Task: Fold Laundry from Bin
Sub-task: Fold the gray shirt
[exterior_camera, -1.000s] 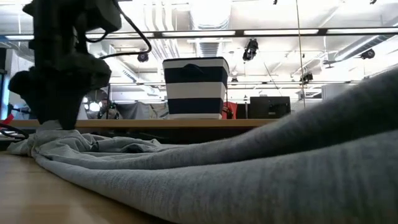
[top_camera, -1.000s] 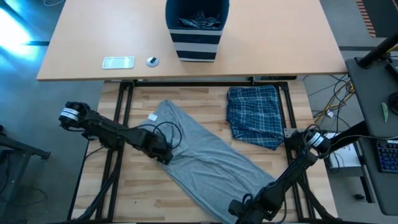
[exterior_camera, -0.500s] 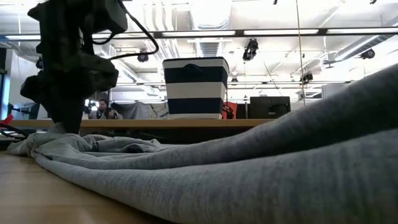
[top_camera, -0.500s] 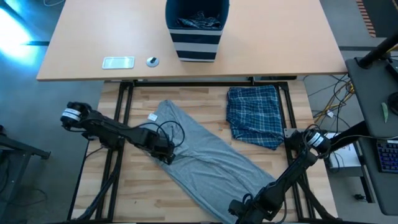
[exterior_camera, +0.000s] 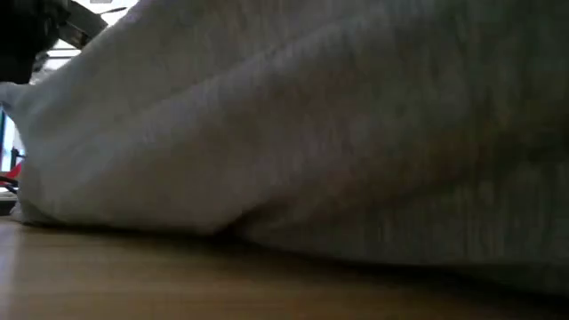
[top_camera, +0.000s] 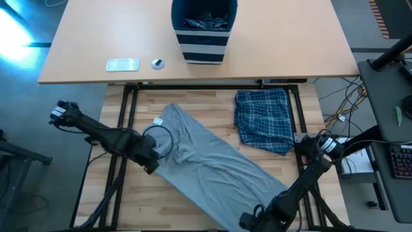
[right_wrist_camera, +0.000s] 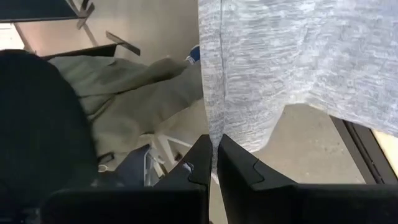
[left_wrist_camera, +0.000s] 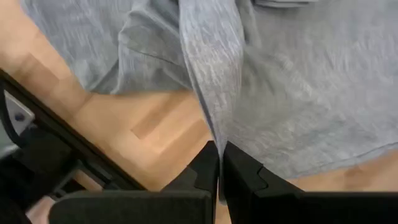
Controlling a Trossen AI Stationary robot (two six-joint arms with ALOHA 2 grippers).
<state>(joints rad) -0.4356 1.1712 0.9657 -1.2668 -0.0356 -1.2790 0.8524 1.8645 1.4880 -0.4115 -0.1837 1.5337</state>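
A grey T-shirt lies slantwise on the wooden table, from far left to near right. My left gripper hangs over the shirt's left edge, pointing down and shut on the cloth. My right gripper is at the table's near edge, shut on the shirt's near end. In the low view the raised grey shirt fills the picture. A folded blue-and-white plaid garment lies flat at the far right. The navy striped bin, with laundry inside, stands on the far table. My left gripper pinches a raised fold of the shirt at its left edge between its two fingers, from above, pointing down. The fold rises in a ridge to the fingers while the rest of the shirt lies on the table. My right gripper pinches the shirt's near end between its two fingers, slanting downward. The cloth is lifted there and spreads away from the fingers, off the table's near edge.
A flat pale device and a small round thing lie on the far table, left of the bin. Bare wood shows at the near left and between the shirt and the plaid garment.
My left gripper has risen and gone toward the table's left edge with a fold of the shirt. The shirt's left side is drawn up and leftward; in the low view the cloth now hides the bin and room. The far end stays on the table.
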